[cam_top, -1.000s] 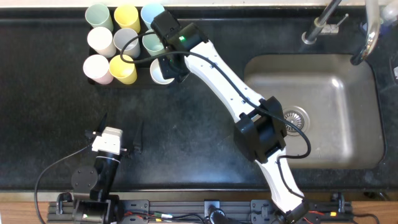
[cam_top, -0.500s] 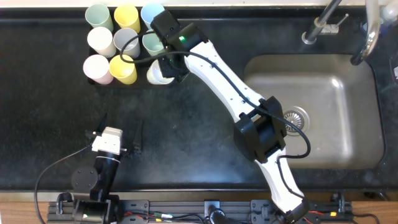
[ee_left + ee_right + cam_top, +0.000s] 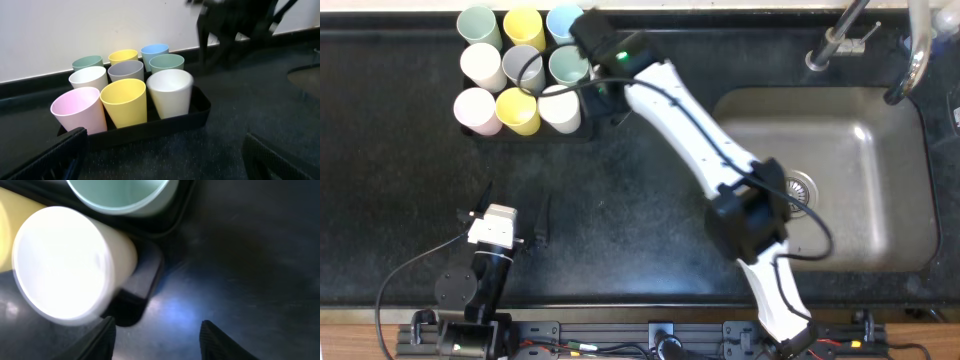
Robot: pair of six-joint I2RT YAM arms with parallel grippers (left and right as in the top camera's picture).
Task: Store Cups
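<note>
A black tray (image 3: 201, 106) at the counter's back left holds several pastel cups in three rows. The white cup (image 3: 560, 108) stands upright in the tray's corner nearest the sink, next to a yellow cup (image 3: 518, 111). It also appears as the white cup (image 3: 70, 280) below the green cup (image 3: 120, 192). My right gripper (image 3: 157, 335) is open and hovers just beside that corner of the tray, clear of the white cup and holding nothing. My left gripper (image 3: 515, 202) rests open near the counter's front left, facing the tray.
A steel sink (image 3: 830, 180) with a faucet (image 3: 840, 40) takes up the right side. The dark counter (image 3: 620, 220) runs between the tray and the arm bases. A wall backs the tray (image 3: 530, 138).
The white cup went left into the tray's corner slot and now stands free. My right gripper let go of it and drew back toward the sink side. The left arm kept still.
</note>
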